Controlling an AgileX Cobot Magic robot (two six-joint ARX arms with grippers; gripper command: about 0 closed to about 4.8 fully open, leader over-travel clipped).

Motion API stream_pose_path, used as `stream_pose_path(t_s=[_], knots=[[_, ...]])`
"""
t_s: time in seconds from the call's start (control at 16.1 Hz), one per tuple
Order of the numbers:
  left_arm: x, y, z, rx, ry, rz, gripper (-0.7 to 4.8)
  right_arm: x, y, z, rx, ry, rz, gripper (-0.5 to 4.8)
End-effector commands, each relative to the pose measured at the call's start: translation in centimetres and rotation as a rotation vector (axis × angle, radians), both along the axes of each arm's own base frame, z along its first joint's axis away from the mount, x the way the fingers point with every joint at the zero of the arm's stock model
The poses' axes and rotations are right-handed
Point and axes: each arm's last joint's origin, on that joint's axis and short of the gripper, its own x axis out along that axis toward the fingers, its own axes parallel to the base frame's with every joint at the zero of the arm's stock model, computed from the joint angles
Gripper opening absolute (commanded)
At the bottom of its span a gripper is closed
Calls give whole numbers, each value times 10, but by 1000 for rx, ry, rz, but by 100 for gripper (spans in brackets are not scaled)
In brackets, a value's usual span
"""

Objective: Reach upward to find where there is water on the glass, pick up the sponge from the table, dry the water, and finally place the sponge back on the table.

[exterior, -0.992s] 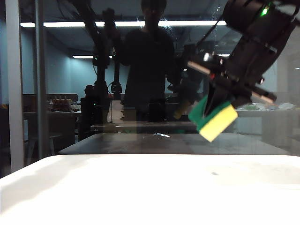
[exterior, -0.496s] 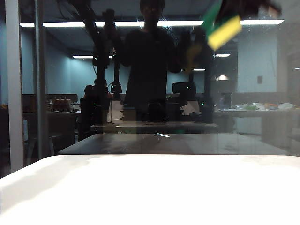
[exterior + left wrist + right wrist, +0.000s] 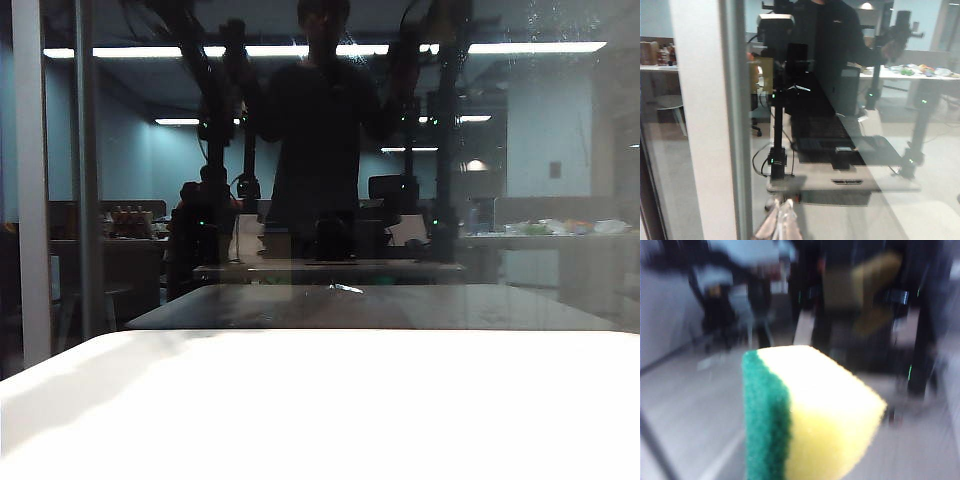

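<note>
- Right gripper out of every view; jaws pressed nearly together, pinching the sponge (image 3: 810,420), which fills the blurred right wrist view, green layer beside yellow foam.
- Sponge off the table (image 3: 320,410), out of the exterior view.
- Left gripper not visible; impossible to tell whether spread or pressed together.
- Left wrist camera facing the glass (image 3: 850,100), grey frame bar (image 3: 707,120) close by.
- Faint speckles of water (image 3: 545,18) high on the glass in the exterior view.
</note>
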Motion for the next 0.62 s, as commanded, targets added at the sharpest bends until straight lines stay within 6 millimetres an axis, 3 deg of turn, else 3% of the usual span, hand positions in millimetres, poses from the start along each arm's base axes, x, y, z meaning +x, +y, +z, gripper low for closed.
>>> stream_pose_path(t_s=[0.06, 0.31, 0.62], knots=[[-3, 0, 3, 5, -22, 4, -5, 3, -12, 19, 16, -170, -36, -9], [-3, 0, 3, 5, -21, 4, -5, 32, -18, 32, 19, -226, -62, -9], [-3, 0, 3, 5, -21, 4, -5, 68, -17, 68, 16, -292, -21, -9]])
